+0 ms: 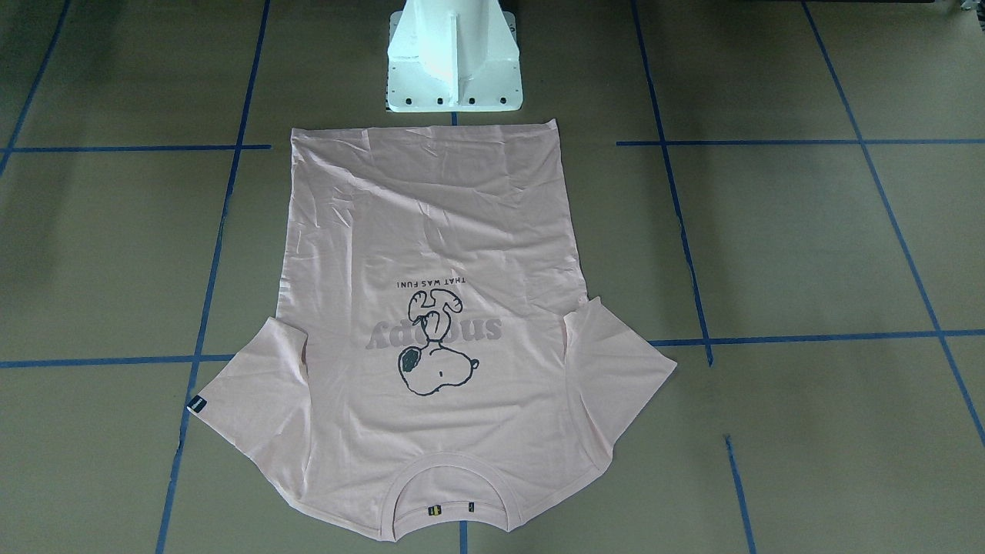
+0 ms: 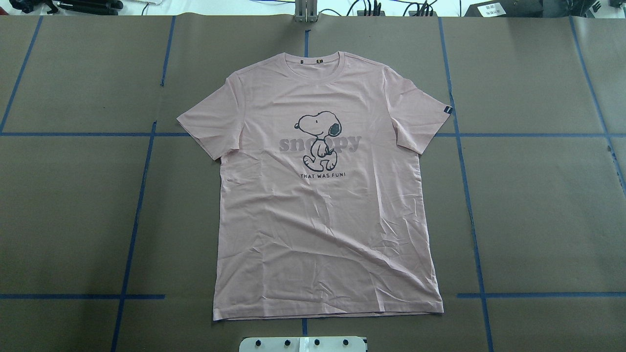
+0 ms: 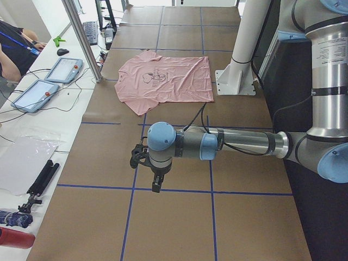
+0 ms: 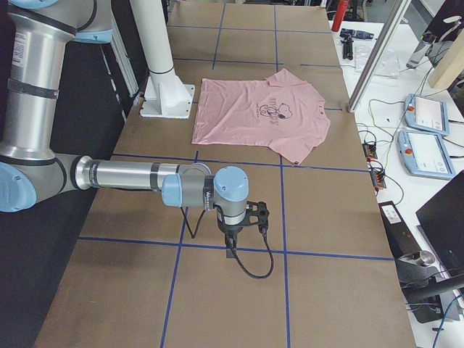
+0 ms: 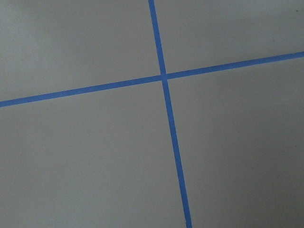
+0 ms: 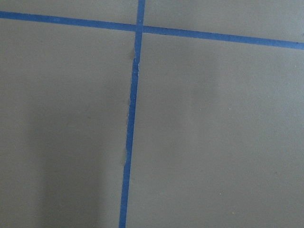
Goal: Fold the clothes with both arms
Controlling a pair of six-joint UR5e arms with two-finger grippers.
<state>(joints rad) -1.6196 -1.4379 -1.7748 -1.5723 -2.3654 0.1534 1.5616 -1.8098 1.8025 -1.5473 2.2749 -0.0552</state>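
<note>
The pale pink T-shirt (image 1: 431, 223) lies flat and spread out on the brown paper table, print side up. Its collar (image 2: 320, 61) points away from the robot and its hem is near the pedestal. It also shows in the exterior left view (image 3: 174, 81) and the exterior right view (image 4: 254, 119). My left gripper (image 3: 156, 185) shows only in the exterior left view, hanging above bare table well away from the shirt. My right gripper (image 4: 230, 249) shows only in the exterior right view, likewise away from the shirt. I cannot tell whether either is open or shut. Both wrist views show only paper and blue tape.
The white pedestal base (image 1: 454, 61) stands just behind the shirt's hem. Blue tape lines (image 2: 142, 195) mark a grid on the paper. A side table holds teach pendants (image 3: 62, 69), and a metal post (image 3: 81, 38) rises at the table's far edge. An operator (image 3: 11, 51) sits there.
</note>
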